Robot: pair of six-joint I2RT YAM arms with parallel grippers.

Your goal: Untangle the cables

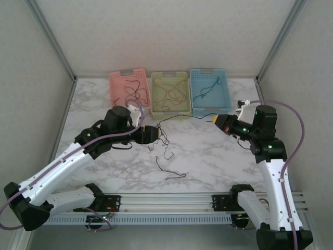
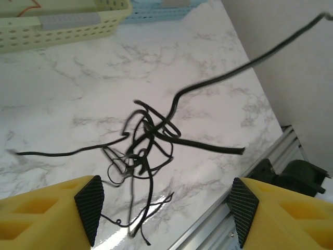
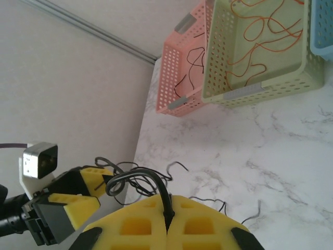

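**Student:** Which parts of this figure are hard to read?

**Tutor:** Top view: the cables form a thin black knot on the marble table, just ahead of the left gripper. The single strands are too fine to trace. Left wrist view: one strand runs, blurred, to the upper right corner. Whether the knot rests on the table or hangs above it cannot be told. Right wrist view: the bottom edge cuts off the lower part of the fingers, and the baskets are cropped.

**Student:** And the claws?

**Tutor:** Left gripper: jaws wide apart, with the knot ahead of the pads and nothing clamped. Right gripper: jaws pressed together, pinching a black cable that loops up out of the seam towards the knot.

**Student:** Where are the other cables?

**Tutor:** At the table's far edge. Black strands lie in the pink basket, reddish-orange ones in the yellow-green basket, and a dark teal one in the blue basket.
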